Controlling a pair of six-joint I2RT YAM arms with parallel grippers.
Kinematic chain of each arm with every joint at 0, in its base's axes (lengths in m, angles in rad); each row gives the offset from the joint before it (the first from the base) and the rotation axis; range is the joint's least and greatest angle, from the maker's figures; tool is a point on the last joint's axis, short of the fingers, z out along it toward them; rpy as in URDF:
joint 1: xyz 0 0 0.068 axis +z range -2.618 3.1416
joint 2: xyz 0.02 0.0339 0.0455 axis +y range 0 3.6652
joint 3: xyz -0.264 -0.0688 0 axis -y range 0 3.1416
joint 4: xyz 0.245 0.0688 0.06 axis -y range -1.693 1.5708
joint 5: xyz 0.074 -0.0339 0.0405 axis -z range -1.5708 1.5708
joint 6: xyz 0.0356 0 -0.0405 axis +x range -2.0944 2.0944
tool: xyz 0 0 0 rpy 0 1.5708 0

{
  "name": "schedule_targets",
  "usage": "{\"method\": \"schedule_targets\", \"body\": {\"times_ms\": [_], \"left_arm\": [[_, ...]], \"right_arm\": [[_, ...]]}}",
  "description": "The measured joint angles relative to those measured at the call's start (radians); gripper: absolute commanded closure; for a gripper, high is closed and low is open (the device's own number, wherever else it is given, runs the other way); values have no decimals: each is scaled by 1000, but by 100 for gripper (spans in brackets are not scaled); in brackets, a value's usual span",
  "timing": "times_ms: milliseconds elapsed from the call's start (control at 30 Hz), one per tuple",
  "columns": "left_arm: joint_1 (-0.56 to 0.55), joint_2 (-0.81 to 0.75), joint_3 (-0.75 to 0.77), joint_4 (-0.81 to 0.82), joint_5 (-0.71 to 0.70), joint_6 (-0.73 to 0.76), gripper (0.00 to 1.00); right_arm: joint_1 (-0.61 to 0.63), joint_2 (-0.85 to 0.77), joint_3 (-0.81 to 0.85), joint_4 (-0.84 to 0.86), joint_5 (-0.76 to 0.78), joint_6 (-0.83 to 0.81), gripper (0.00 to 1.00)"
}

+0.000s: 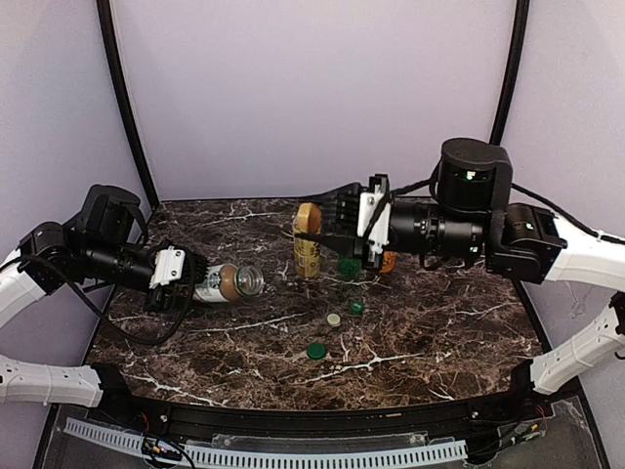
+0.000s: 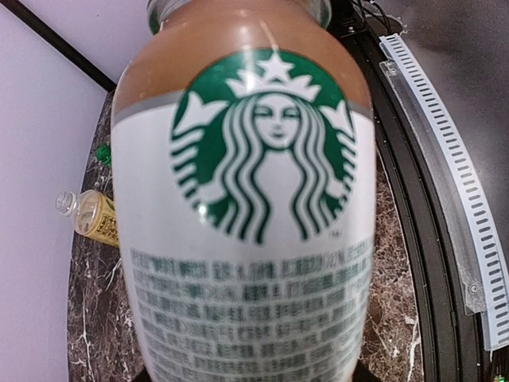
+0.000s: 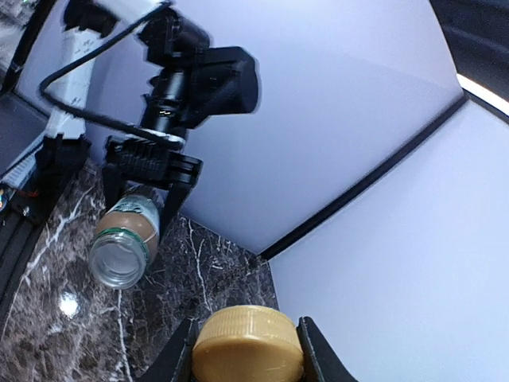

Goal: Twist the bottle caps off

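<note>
The right arm (image 1: 508, 239) reaches far to the left. Its gripper (image 1: 314, 225) pinches a loose tan cap (image 3: 248, 346) in the air, and the open yellow bottle (image 1: 308, 254) stands near the back of the table (image 1: 439, 332). The left gripper (image 1: 195, 281) squeezes the coffee bottle (image 2: 246, 223), held on its side with brown drink inside and its mouth open, and three loose caps (image 1: 316, 350) lie nearby.
</note>
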Motion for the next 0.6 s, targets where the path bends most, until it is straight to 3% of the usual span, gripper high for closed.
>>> {"method": "schedule_targets", "body": {"times_ms": [167, 267, 333, 467, 600], "left_arm": [[31, -21, -31, 99, -63, -92, 92], [67, -32, -46, 190, -123, -175, 92], [92, -37, -51, 247, -156, -230, 91], [128, -51, -60, 320, -189, -316, 89], [135, -66, -78, 349, -191, -359, 89]], "right_arm": [[-211, 39, 94, -113, 142, 500, 100], [-358, 133, 214, -357, 251, 882, 100], [-386, 171, 216, -494, 295, 1041, 100], [-387, 227, 64, -723, 311, 1292, 100], [-387, 274, -98, -801, 269, 1420, 100]]}}
